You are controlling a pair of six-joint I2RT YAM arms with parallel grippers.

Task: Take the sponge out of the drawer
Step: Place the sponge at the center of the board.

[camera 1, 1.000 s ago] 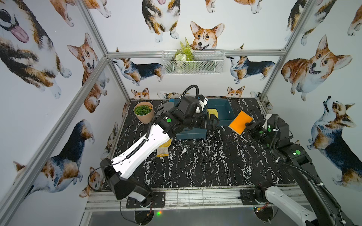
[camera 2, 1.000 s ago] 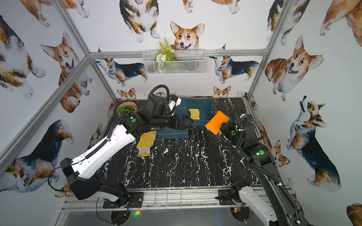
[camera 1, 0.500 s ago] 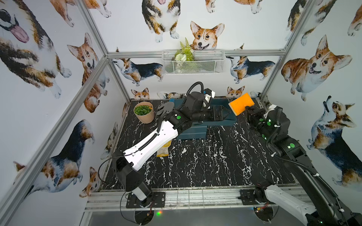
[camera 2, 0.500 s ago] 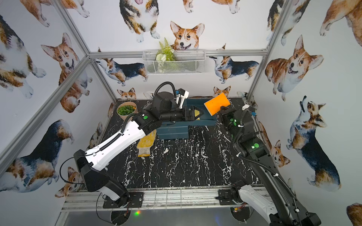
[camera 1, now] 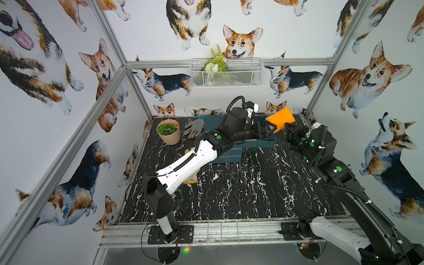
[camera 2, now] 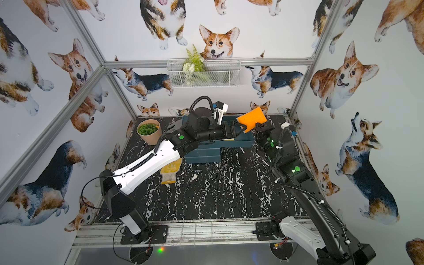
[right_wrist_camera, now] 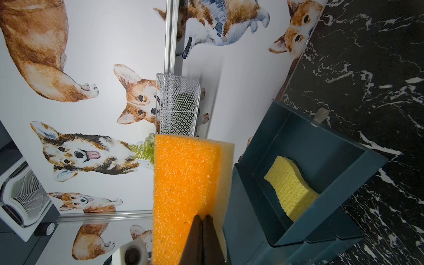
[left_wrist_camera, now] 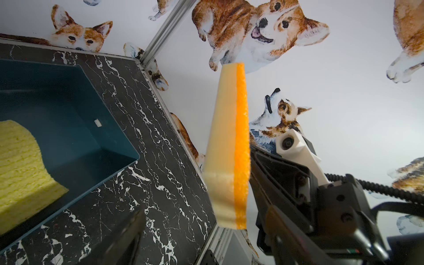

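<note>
Corgi-papered walls (camera 1: 57,114) ring a black marble counter (camera 1: 229,188) where your right fingers (right_wrist_camera: 197,241), pressed together, pinch the near edge of one orange sponge (right_wrist_camera: 183,183) and hold it in the air. You see it upper right of centre in both top views, orange face to the camera, just off the frame-right end of the teal drawer (camera 1: 259,143) and clear of it. In the left wrist view the sponge stands on edge, its long axis running almost straight up the frame, pale foam layer to frame left, orange scouring layer to frame right, the free end uppermost. Your left fingers (left_wrist_camera: 130,234) are spread, one on each side of the sponge's lower end, with a gap showing on the foam side; whether the other touches you cannot tell. Count two sponges: the orange one aloft and one yellow sponge (right_wrist_camera: 289,185) lying flat inside the drawer. Also on the counter: one potted plant (camera 1: 168,133) and one grey glove (camera 1: 195,128), upper left.
</note>
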